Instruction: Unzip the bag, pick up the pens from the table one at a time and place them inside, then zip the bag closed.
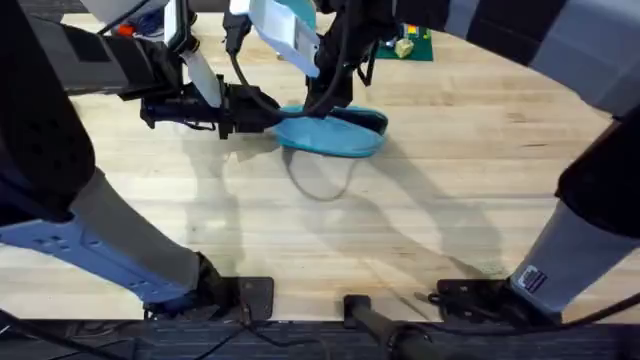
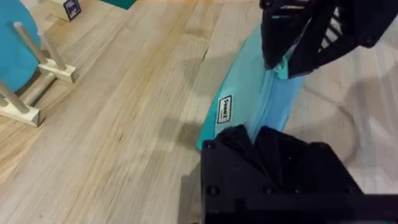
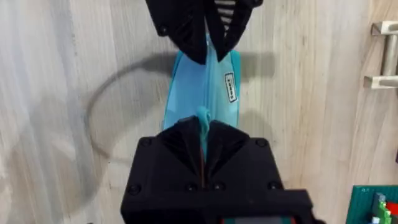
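Observation:
The light-blue bag (image 1: pixel 335 138) lies on the table (image 1: pixel 460 190) at the centre back, held at its left end and partway along its top. My left gripper (image 1: pixel 272 118) comes in from the left and is shut on the bag's left end; its black fingers (image 2: pixel 236 140) pinch the fabric of the bag (image 2: pixel 249 93). My right gripper (image 1: pixel 350 105) reaches down from behind and is shut on a teal tab partway along the top of the bag (image 3: pixel 186 93). In the right wrist view my right gripper (image 3: pixel 202 127) faces the left gripper (image 3: pixel 208 53) across the bag. The pens are out of view.
A round teal disc (image 2: pixel 12 56) on a wooden stand (image 2: pixel 37 93) stands beyond the bag's left end. A green board with small parts (image 1: pixel 410 45) lies at the back. Bare wood stretches between the bag and the arm bases.

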